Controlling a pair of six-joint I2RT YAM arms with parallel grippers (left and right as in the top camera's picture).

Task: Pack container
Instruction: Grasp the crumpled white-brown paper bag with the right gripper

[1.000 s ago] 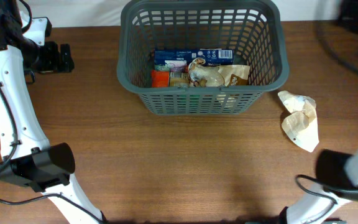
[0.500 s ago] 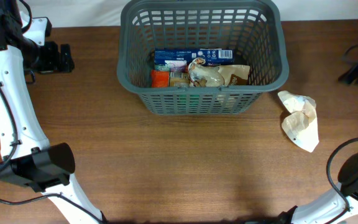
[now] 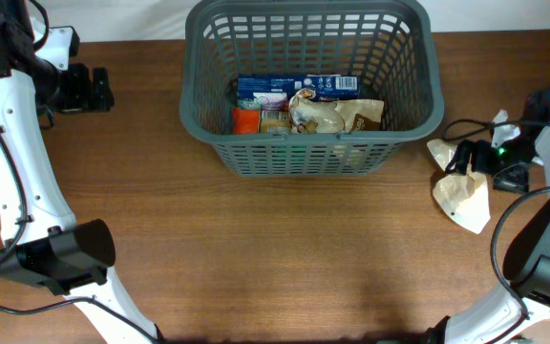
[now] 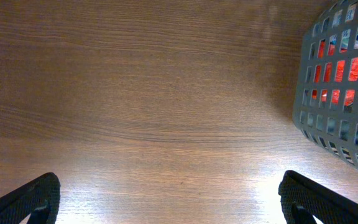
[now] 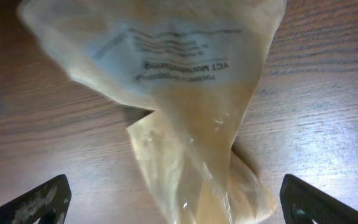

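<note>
Table (image 3: pixel 256 248): brown wood. Container (image 3: pixel 304 153) sits far centre, upright, with a blue box (image 3: pixel 297 87), an orange packet (image 3: pixel 246 119) and beige packets (image 3: pixel 337 115) on its floor; its lattice corner also shows at the right edge of the left wrist view. One crumpled tan bag (image 3: pixel 461 191) lies on the wood just right of the container, outside it, so packing isn't finished. Risks: the bag is thin, limp film, so a pinch on a loose fold could slip, or it could trail and snag the rim on the way over. Right gripper (image 5: pixel 179 205) is over the bag, jaws wide, straddling it, nothing held; contact can't be told. Left gripper (image 4: pixel 166 199) is parked far left, jaws wide over bare wood, empty.
</note>
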